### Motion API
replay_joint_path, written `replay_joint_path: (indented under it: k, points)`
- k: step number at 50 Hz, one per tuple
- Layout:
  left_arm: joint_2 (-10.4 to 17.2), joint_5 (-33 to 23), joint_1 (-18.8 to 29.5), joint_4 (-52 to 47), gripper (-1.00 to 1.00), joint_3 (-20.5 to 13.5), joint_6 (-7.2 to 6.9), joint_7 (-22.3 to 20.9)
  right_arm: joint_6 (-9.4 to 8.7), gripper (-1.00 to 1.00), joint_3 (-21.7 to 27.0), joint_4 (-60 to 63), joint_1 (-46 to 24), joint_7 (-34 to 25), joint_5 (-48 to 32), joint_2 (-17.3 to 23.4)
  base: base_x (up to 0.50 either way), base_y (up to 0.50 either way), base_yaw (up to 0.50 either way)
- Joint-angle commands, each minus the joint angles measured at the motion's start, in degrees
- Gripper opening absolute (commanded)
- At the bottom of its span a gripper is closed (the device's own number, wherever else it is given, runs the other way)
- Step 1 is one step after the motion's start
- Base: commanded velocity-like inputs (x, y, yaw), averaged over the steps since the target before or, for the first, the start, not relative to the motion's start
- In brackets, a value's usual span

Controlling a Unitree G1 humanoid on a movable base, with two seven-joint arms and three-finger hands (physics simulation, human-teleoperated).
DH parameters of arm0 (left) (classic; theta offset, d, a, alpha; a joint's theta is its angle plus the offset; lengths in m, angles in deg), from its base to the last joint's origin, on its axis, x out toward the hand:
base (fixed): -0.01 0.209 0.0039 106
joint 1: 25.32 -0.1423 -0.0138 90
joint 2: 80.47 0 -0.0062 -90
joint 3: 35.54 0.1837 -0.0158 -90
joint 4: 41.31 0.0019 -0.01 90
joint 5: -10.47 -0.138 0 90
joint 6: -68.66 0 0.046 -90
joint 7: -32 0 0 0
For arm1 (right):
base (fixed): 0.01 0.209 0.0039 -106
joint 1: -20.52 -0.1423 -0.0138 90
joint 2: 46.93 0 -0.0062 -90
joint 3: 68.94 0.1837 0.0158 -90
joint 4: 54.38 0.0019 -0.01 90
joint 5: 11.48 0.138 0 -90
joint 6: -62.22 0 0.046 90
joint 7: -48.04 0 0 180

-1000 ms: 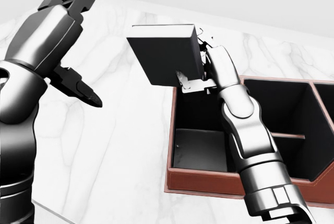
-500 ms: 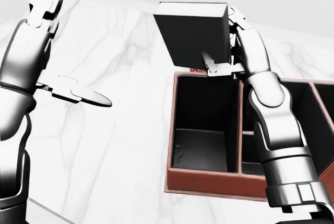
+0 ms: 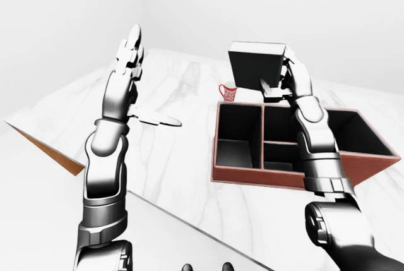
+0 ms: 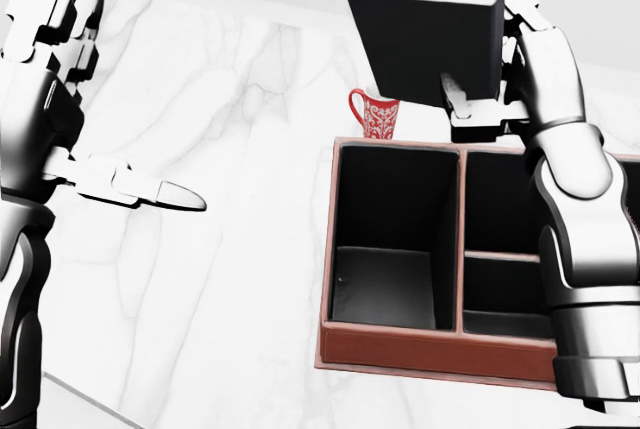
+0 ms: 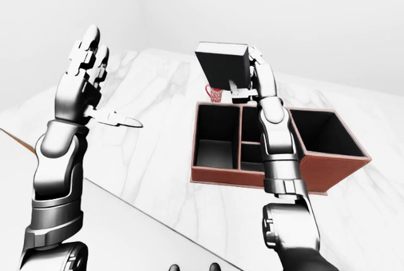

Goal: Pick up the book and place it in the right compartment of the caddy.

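Now the right hand [image 4: 520, 69], its arm hiding the caddy's [image 4: 430, 349] right inner wall, grips the book [image 4: 425, 34] higher than before, uncovering a red mug [image 4: 376, 114] toward the bench's far edge; left hand [image 4: 60, 79] splayed, empty.

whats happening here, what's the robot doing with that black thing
The robot's right hand is closed on a dark book and holds it in the air above the brown caddy, over its upper edge near the left and middle compartments. The book is not yet in the right compartment, which lies further right. The left hand is raised, open and empty. A red patterned mug stands on the marble table just past the caddy.
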Motion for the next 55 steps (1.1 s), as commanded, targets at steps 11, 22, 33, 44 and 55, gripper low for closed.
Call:
replay_joint_path:
  k: [11,22,33,44,55]
  points:
    - [-0.6,2.7,-3.7,-3.3,1.00,-0.4,0.00,0.5,0.00,-1.00,5.9,5.4,2.3,1.3,2.6,7.8,0.00,0.00,0.00]
    - [-0.6,2.7,-4.1,-4.5,1.00,-0.2,0.00,0.0,0.00,-1.00,8.9,4.0,2.8,0.4,4.9,12.7,0.00,0.00,0.00]
    - [-0.8,2.1,-4.1,-4.3,1.00,0.2,0.00,-0.3,0.00,-1.00,12.5,-0.2,4.7,-2.5,9.7,18.8,0.00,0.00,0.00]
    - [-0.5,1.8,-3.7,-5.4,1.00,-0.1,0.00,-0.7,0.00,-1.00,14.4,-6.1,8.5,-2.6,10.6,21.1,0.00,0.00,0.00]
    - [-0.7,1.6,-4.2,-5.0,1.00,0.0,0.00,-0.6,0.36,-1.00,16.5,-6.8,11.6,-2.5,12.1,23.3,0.00,0.00,0.00]
